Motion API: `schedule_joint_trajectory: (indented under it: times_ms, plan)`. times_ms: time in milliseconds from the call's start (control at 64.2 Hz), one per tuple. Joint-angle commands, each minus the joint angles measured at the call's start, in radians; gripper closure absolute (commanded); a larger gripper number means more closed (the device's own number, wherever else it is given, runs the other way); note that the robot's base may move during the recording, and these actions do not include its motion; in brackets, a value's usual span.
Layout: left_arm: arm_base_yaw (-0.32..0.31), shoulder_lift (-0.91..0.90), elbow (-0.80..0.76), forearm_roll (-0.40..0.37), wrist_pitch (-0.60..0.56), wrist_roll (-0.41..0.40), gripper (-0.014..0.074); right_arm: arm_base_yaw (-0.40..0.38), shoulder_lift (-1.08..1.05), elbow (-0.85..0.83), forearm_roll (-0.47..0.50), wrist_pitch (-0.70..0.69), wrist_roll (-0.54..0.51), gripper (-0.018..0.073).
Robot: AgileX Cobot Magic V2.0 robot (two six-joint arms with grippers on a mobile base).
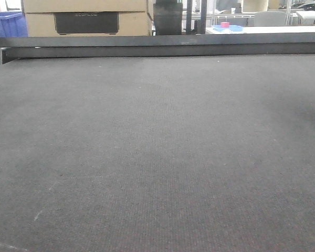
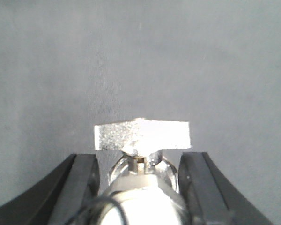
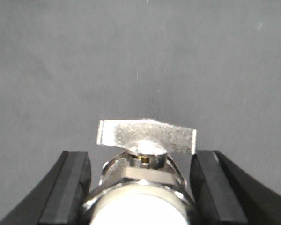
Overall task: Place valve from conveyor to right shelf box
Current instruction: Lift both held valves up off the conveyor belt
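In the left wrist view a silvery valve (image 2: 143, 134) with a flat lever on top and a white base sits between the black fingers (image 2: 84, 178) of my left gripper (image 2: 139, 159). The jaws stand close against its body, over the grey conveyor belt (image 2: 140, 56). In the right wrist view a second valve (image 3: 147, 135) of the same kind sits the same way in my right gripper (image 3: 141, 157), over the belt (image 3: 140, 56). In the front view the conveyor (image 1: 157, 157) fills the frame. Neither gripper nor valve shows there. The shelf is out of view.
A black metal rail (image 1: 157, 46) edges the belt's far side. Behind it stand cardboard boxes (image 1: 84, 18), a blue crate (image 1: 8, 23) at the far left, and a white table with a blue tray (image 1: 228, 27) at the back right.
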Motion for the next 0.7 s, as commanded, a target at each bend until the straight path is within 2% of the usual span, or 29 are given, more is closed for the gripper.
schedule_joint_trajectory:
  times_ms: [0,685]
  plan:
    - [-0.005,-0.031,-0.011,-0.016,-0.039,-0.007,0.0708,-0.001,-0.039,-0.039,0.004,-0.054,-0.005,0.0711]
    - [-0.005,-0.033,-0.011,0.003,-0.066,-0.007,0.0708,-0.001,-0.061,-0.055,0.011,-0.06,-0.005,0.0711]
